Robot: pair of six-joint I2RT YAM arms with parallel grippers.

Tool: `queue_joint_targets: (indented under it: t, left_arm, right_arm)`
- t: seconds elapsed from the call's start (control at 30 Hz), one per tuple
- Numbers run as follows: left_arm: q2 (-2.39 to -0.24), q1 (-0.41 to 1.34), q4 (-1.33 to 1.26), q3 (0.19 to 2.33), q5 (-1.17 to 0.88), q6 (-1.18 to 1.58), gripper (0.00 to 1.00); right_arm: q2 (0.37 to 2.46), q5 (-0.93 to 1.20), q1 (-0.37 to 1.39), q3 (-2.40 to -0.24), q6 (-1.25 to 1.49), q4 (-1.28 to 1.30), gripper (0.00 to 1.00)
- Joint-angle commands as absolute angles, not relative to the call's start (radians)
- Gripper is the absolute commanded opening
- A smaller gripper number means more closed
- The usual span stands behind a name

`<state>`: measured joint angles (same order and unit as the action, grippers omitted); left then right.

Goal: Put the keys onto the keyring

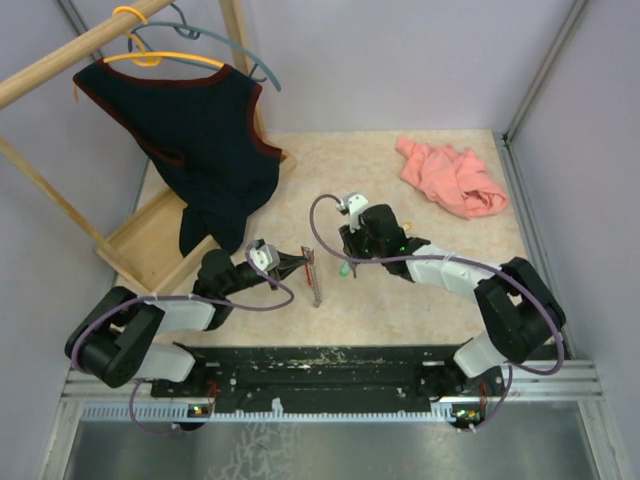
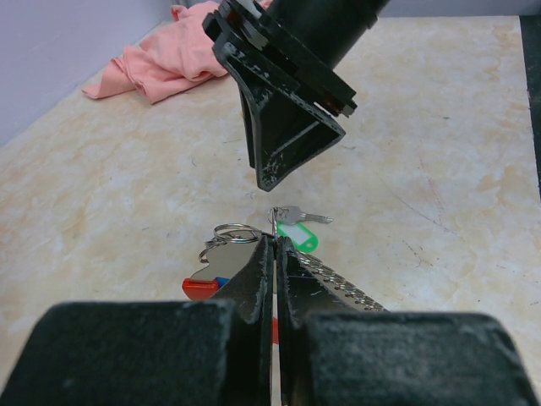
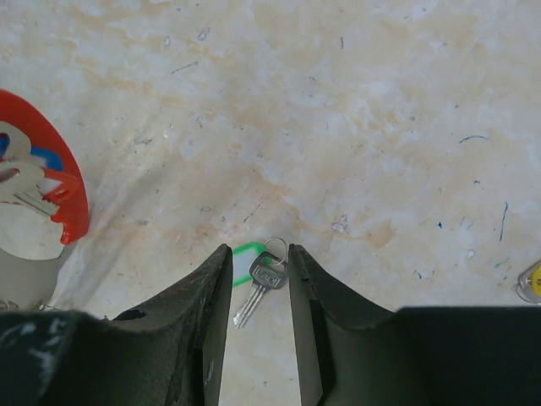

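Table (image 1: 420,300): pale marbled top, walled at left, back and right, dark rail along near edge. Bare room right of centre, up to pink cloth (image 1: 450,178) heaped in far right corner.
Wooden tray (image 1: 140,245), far left: dark vest (image 1: 205,140) hanging above, hem at its rim.
Left gripper (image 2: 275,245): pressed together, pinching keyring (image 2: 338,288) above mid-table, ridged strip hanging down.
Right gripper (image 3: 258,249): spread, poised over green-tagged key (image 3: 264,275) lying flat below and to right of keyring.
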<state>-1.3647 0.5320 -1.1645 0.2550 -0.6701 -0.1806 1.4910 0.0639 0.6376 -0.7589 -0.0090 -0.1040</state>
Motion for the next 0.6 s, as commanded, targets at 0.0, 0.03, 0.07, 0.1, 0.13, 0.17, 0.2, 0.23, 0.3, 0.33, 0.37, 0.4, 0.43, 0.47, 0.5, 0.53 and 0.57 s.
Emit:
queue_joint_targets:
  t: [0.0,0.03,0.07,0.1,0.13,0.17,0.2,0.23,0.3,0.33,0.37,0.4,0.43,0.47,0.5,0.53,0.57]
  left_arm:
    - [-1.345,0.528,-1.204,0.247,-0.67,-0.186,0.0]
    - [-1.344,0.528,-1.203,0.247,-0.669,-0.186,0.0]
    - [-1.345,0.528,-1.204,0.247,-0.671,-0.186,0.0]
    - [-1.346,0.528,-1.203,0.248,-0.67,-0.187,0.0]
    - [-1.347,0.528,-1.203,0.248,-0.671,-0.185,0.0]
    - [-1.347,0.529,-1.203,0.249,-0.673,-0.184,0.0]
    - [-1.347,0.528,-1.204,0.249,-0.674,-0.184,0.0]
    - [-1.347,0.528,-1.203,0.249,-0.673,-0.184,0.0]
    - [-1.346,0.528,-1.203,0.249,-0.675,-0.185,0.0]
    - [-1.344,0.528,-1.202,0.249,-0.673,-0.184,0.0]
    - [-1.343,0.528,-1.2,0.249,-0.672,-0.185,0.0]
    - [-1.342,0.528,-1.199,0.248,-0.672,-0.186,0.0]
    - [-1.341,0.529,-1.198,0.248,-0.672,-0.187,0.0]
    - [-1.341,0.529,-1.197,0.248,-0.672,-0.186,0.0]
    - [-1.342,0.528,-1.199,0.249,-0.672,-0.186,0.0]
    - [-1.343,0.528,-1.198,0.25,-0.673,-0.186,0.0]
    - [-1.346,0.528,-1.198,0.25,-0.673,-0.186,0.0]
  right_arm:
    - [1.496,0.014,0.642,-0.898,0.068,0.167,0.34]
    - [1.51,0.01,0.636,-0.925,0.084,0.205,0.34]
    - [1.525,0.017,0.627,-0.947,0.099,0.233,0.34]
    - [1.54,0.025,0.618,-0.969,0.115,0.257,0.34]
    - [1.557,0.047,0.608,-0.988,0.13,0.287,0.34]
    - [1.576,0.083,0.596,-1.011,0.133,0.309,0.34]
    - [1.596,0.121,0.586,-1.033,0.135,0.328,0.35]
    - [1.619,0.151,0.575,-1.053,0.137,0.347,0.35]
    - [1.677,0.207,0.553,-1.096,0.137,0.379,0.35]
    - [1.708,0.222,0.54,-1.12,0.137,0.403,0.35]
    - [1.734,0.236,0.528,-1.144,0.137,0.428,0.35]
    - [1.763,0.255,0.519,-1.166,0.133,0.444,0.35]
    - [1.78,0.278,0.511,-1.183,0.128,0.452,0.35]
    - [1.795,0.296,0.503,-1.199,0.124,0.455,0.35]
    - [1.814,0.306,0.5,-1.215,0.121,0.462,0.35]
    - [1.834,0.311,0.495,-1.238,0.115,0.477,0.35]
    - [1.857,0.314,0.492,-1.261,0.11,0.497,0.35]
